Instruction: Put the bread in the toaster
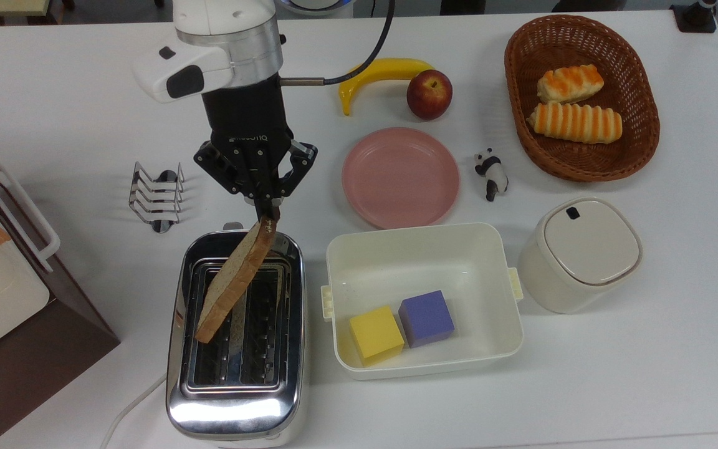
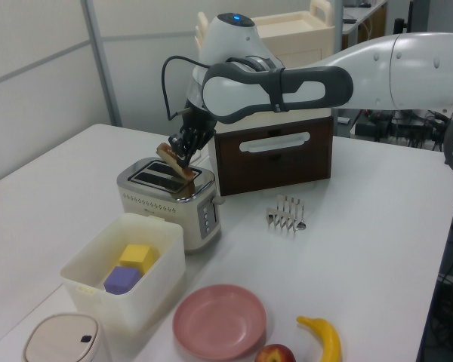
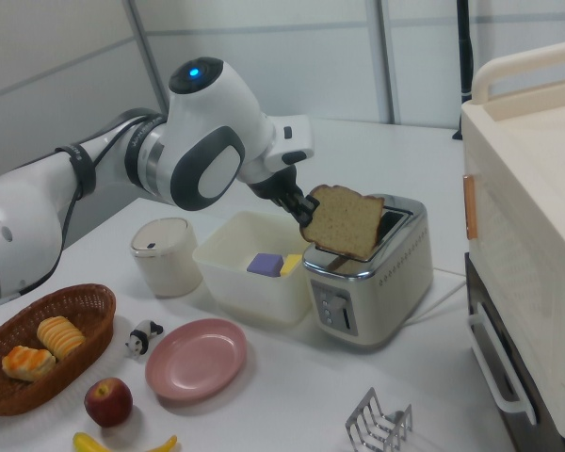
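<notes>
Pink plate (image 1: 400, 177) near apple (image 1: 429, 93) and banana (image 1: 379, 73); basket (image 1: 641, 128) holding two rolls (image 1: 574, 121); white tub (image 1: 508, 324) containing yellow (image 1: 376, 335) and purple (image 1: 426, 318) blocks.

White table (image 1: 646, 349); grey wall panels (image 2: 38, 83) behind; brown-and-cream cabinet (image 2: 287, 151) at table edge.

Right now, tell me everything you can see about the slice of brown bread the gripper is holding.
The thin brown bread slice has a tan speckled crumb and a darker brown crust. The black two-finger gripper pinches it at one edge, jaws shut on it. It hangs tilted above the shiny chrome two-slot toaster, slanting across the slots in the top view. In the right view its broad face shows in front of the toaster's top. Whether its lower edge touches the toaster cannot be told.
</notes>
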Action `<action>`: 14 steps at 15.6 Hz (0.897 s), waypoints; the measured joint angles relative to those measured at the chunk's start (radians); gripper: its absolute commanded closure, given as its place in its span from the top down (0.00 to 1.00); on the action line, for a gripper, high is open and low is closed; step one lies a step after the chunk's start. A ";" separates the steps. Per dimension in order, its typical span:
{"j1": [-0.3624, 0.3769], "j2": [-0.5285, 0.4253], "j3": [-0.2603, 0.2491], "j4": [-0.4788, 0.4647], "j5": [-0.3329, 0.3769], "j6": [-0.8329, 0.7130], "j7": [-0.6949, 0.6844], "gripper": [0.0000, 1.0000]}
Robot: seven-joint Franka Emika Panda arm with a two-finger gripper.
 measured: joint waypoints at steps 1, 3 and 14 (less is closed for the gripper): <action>-0.001 0.002 -0.001 0.000 0.001 0.002 0.000 0.00; -0.006 0.004 -0.004 0.000 0.013 0.026 0.000 0.00; -0.043 0.005 -0.006 0.000 0.050 0.047 0.000 0.55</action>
